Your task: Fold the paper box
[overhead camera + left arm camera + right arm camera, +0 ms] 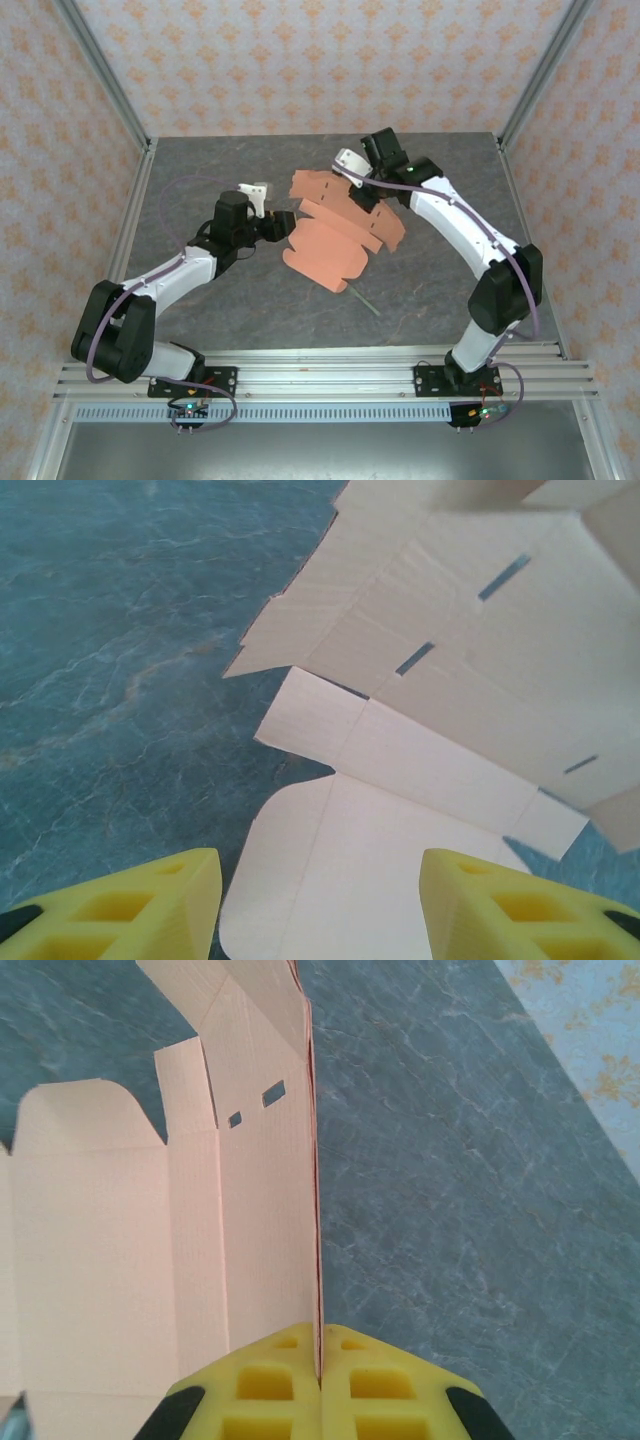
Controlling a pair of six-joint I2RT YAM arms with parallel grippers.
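The paper box (335, 245) is a salmon-orange die-cut sheet, partly folded, in the middle of the grey table. My right gripper (362, 192) is at its far side, shut on a raised panel edge; in the right wrist view the thin card edge (316, 1190) runs straight into the closed yellow jaws (320, 1365). My left gripper (283, 226) is at the sheet's left edge. In the left wrist view it (320, 910) stands open, its yellow fingers (130, 905) wide apart over a rounded flap (330, 870) of the sheet, with slotted panels (450, 670) beyond.
A thin greenish stick (362, 300) pokes out from under the sheet's near corner. Metal frame posts (118, 110) and patterned walls close in the table on three sides. Bare grey tabletop (440, 290) lies around the sheet.
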